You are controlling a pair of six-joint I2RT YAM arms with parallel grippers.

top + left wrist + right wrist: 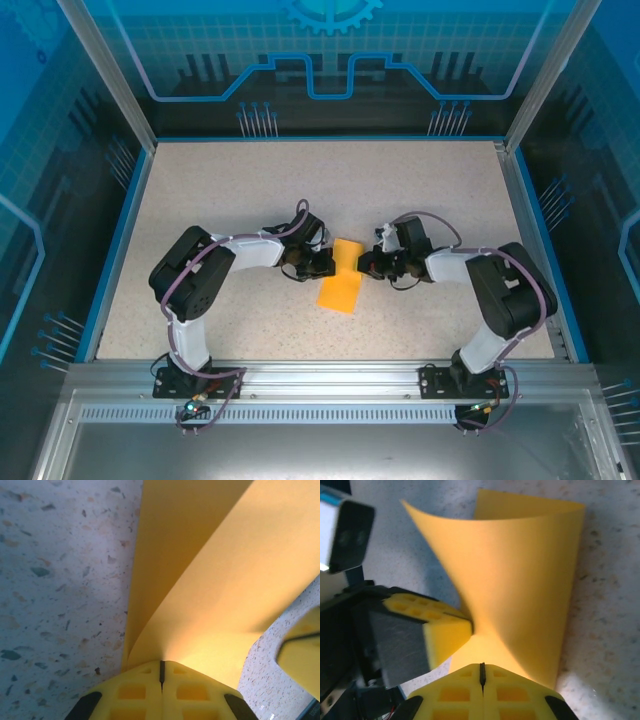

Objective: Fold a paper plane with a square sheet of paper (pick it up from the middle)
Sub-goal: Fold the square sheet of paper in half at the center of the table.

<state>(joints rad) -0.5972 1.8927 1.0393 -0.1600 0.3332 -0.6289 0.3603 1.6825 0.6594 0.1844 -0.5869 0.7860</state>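
The square sheet of paper (pixel 338 290) is orange-yellow and lies mid-table, bent into a loose double layer with no pointed paper plane shape. My left gripper (pixel 327 266) is shut on its left side. In the left wrist view the paper (pixel 215 580) fans out from the pinch at the closed left gripper (pixel 161 665). My right gripper (pixel 364 266) is shut on the opposite side. In the right wrist view the sheet (pixel 520 580) curls upward from the closed right gripper (pixel 481 667), with the left gripper's fingers (pixel 445 630) pinching it just beside.
The speckled table (pixel 250 190) is ringed by a blue frame (pixel 118 240) and transparent walls. An aluminium rail (pixel 320 375) with both arm bases runs along the near edge. Bare tabletop lies behind and to both sides of the arms.
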